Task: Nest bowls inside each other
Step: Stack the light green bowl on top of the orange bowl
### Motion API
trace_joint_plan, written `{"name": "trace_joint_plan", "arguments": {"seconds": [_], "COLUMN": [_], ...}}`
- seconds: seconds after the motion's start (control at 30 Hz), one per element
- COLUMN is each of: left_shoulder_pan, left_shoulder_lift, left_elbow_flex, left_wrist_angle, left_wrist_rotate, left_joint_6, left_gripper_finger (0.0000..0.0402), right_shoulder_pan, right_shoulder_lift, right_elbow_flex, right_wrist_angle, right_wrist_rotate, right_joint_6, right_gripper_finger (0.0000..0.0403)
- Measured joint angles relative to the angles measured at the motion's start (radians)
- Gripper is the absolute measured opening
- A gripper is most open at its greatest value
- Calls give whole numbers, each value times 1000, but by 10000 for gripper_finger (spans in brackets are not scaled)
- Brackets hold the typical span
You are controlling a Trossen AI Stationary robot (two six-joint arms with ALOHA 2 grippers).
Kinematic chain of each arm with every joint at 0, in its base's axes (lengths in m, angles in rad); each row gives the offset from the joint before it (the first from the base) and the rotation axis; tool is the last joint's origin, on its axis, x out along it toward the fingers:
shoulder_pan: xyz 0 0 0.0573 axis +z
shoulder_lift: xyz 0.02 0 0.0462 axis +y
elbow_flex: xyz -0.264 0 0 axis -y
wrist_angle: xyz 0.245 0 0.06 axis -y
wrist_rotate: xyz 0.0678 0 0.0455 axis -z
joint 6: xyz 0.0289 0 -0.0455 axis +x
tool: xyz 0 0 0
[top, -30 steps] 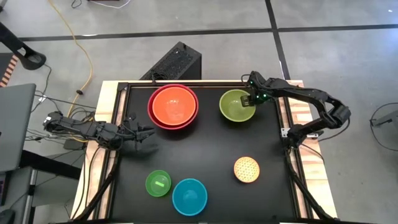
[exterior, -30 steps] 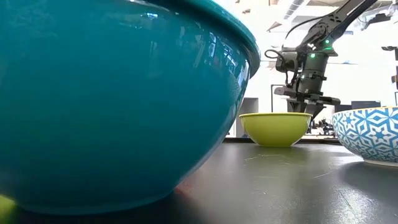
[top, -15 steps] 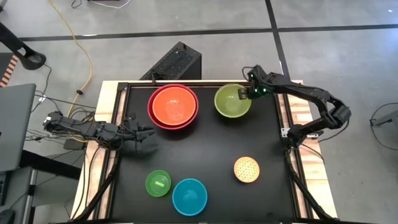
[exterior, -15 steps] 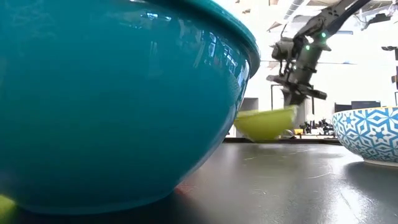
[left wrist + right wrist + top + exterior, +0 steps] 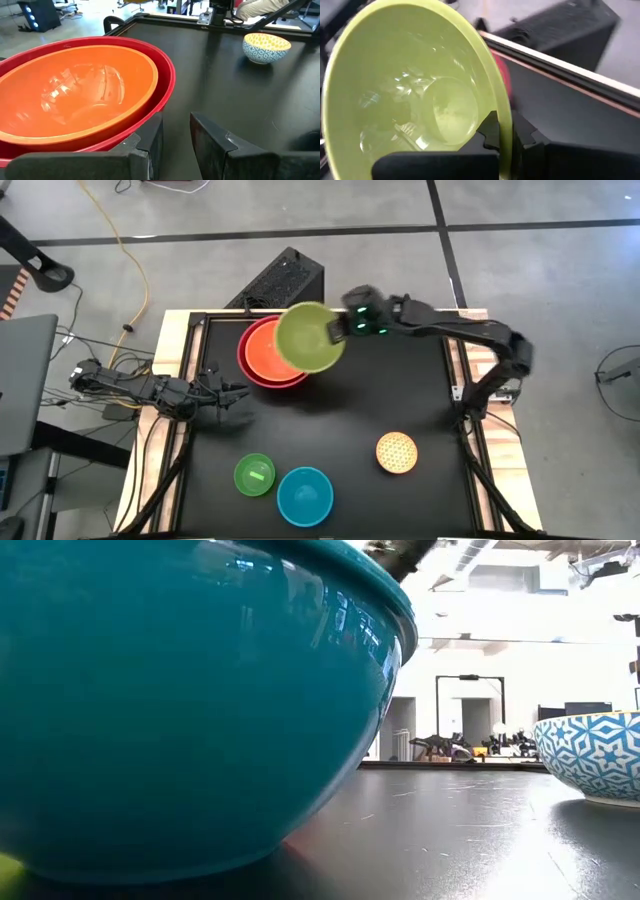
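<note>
The olive-green bowl [image 5: 308,338] [image 5: 415,95] hangs tilted in the air over the right edge of the orange bowl [image 5: 275,350] [image 5: 75,90]. The orange bowl sits nested in the red bowl [image 5: 246,360] [image 5: 165,85] at the far left. My right gripper [image 5: 336,332] [image 5: 504,139] is shut on the olive-green bowl. My left gripper [image 5: 236,394] [image 5: 175,142] waits open at the table's left edge, just near of the red bowl. The blue bowl [image 5: 304,495] [image 5: 190,700], the small bright green bowl [image 5: 254,475] and the dotted yellow bowl [image 5: 397,452] [image 5: 592,758] rest on their bases near the front. My right gripper pinches the olive-green bowl's rim [image 5: 503,112] on the side toward the table's right, with one finger [image 5: 491,132] inside the bowl and the other [image 5: 526,136] outside. The fingers slant down from the right. The bowl is lifted clear and tipped, its opening still up.
The black table top has a raised frame [image 5: 196,320] around it. There is bare table between the far bowls and the three near ones. A black box [image 5: 283,280] stands on the floor beyond the far edge.
My right gripper has shut on the olive-green bowl's rim at the far right. It has lifted the bowl off the table and swung it up and toward the table's left, over the orange bowl's edge. The bowl has tipped on the way.
</note>
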Motion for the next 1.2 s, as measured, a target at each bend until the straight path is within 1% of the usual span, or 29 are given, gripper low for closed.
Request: {"name": "trace_joint_plan", "arguments": {"seconds": [0.13,0.33,0.43,0.5,0.6,0.77,0.9,1.0,1.2], "left_shoulder_pan": [0,0,0,0,0,0,0,0,0], "left_shoulder_lift": [0,0,0,0,0,0,0,0,0], "left_elbow_flex": [0,0,0,0,0,0,0,0,0], "left_wrist_angle": [4,9,9,9,8,7,7,6,6], "left_wrist_rotate": [1,10,26,25,25,25,25,25,25], "left_joint_6": [-6,-9,-10,-10,-8,5,7,8,8], "left_gripper_finger": [87,87,87,87,87,87,87,87,87], "right_shoulder_pan": [40,9,-18,-32,-35,-30,-30,-28,-30], "right_shoulder_lift": [202,460,559,616,674,727,742,738,739], "right_elbow_flex": [210,548,668,723,767,775,767,744,741], "right_wrist_angle": [-13,-138,-211,-251,-266,-268,-283,-257,-272], "right_wrist_rotate": [4,-24,-27,-57,-91,-132,-125,-98,-98], "right_joint_6": [-68,-126,-130,-130,-130,-123,-120,-103,-107], "right_gripper_finger": [14,14,14,14,14,14,15,15,16]}}
